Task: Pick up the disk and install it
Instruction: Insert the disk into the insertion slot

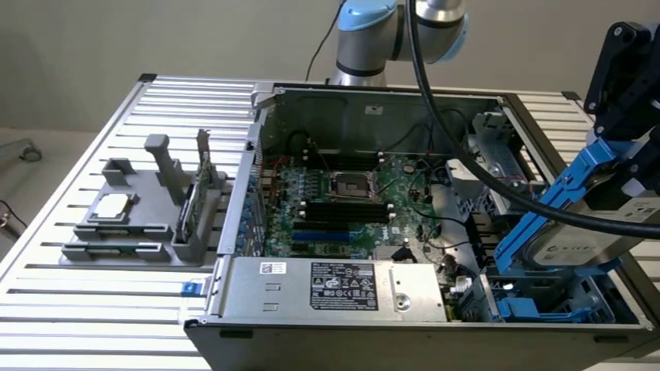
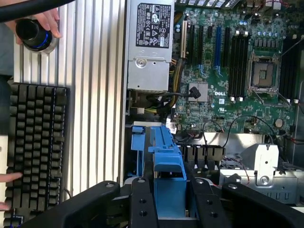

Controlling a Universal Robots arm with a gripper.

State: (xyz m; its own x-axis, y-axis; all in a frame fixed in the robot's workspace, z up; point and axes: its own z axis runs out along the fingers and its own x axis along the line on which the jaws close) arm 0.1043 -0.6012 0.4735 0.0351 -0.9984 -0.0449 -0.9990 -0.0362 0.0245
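While gripper (image 2: 170, 202) clamps disk (image 1: 590, 246), tilted above case (image 1: 413, 344)

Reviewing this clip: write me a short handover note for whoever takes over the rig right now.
Tool: shut on the flat rectangular silver-grey metal disk, gripping its bright blue plastic carrier.
Disk: held in the air, tilted, at the exterior view's right, over the blue plastic drive bay of the open grey metal computer case.
Done: disk picked up.
Left: disk not yet seated in the bay.
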